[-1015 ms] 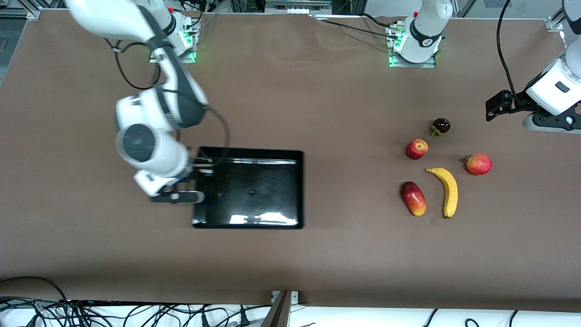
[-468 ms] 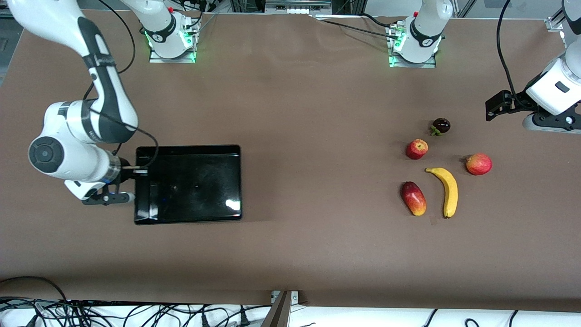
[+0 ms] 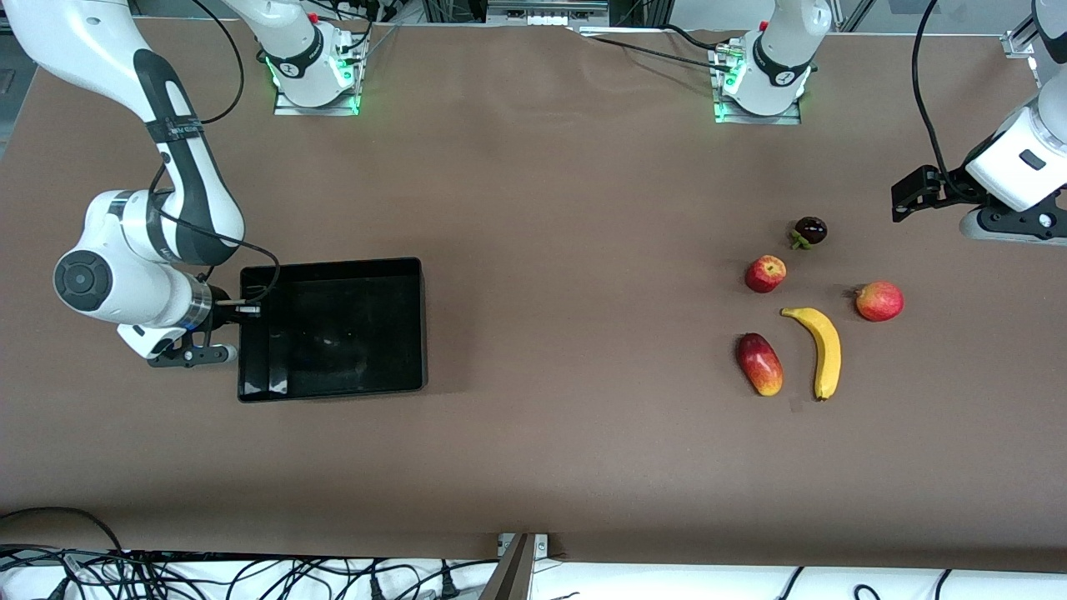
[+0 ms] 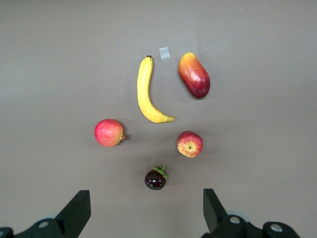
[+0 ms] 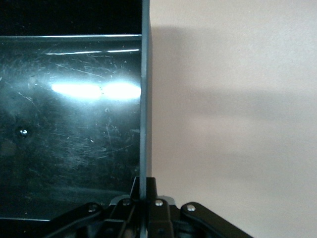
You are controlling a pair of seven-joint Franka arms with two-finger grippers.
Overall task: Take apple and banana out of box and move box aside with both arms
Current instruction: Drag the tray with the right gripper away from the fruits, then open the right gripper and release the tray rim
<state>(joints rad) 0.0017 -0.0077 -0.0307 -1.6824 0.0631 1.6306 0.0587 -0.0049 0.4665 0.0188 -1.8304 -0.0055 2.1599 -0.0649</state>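
The black box (image 3: 333, 265) is at the right arm's end of the table. My right gripper (image 3: 243, 310) is shut on the box's end wall. In the right wrist view the thin wall (image 5: 145, 99) runs straight into that gripper (image 5: 142, 191). I cannot tell whether the box rests on the table. The banana (image 3: 825, 350) and the apple (image 3: 765, 273) lie toward the left arm's end. My left gripper (image 3: 909, 193) waits open and empty above the table beside them. Its wrist view shows the banana (image 4: 145, 94) and apple (image 4: 189, 144) past the gripper (image 4: 143, 214).
A mango (image 3: 759, 364) lies beside the banana. A round red-orange fruit (image 3: 879, 301) and a dark mangosteen (image 3: 809, 231) lie in the same group. The brown table (image 3: 583, 250) is bare between the box and the fruits.
My right arm has swung the box from near the table's middle toward the right arm's end, still gripping its wall. The left arm and the fruits have not moved.
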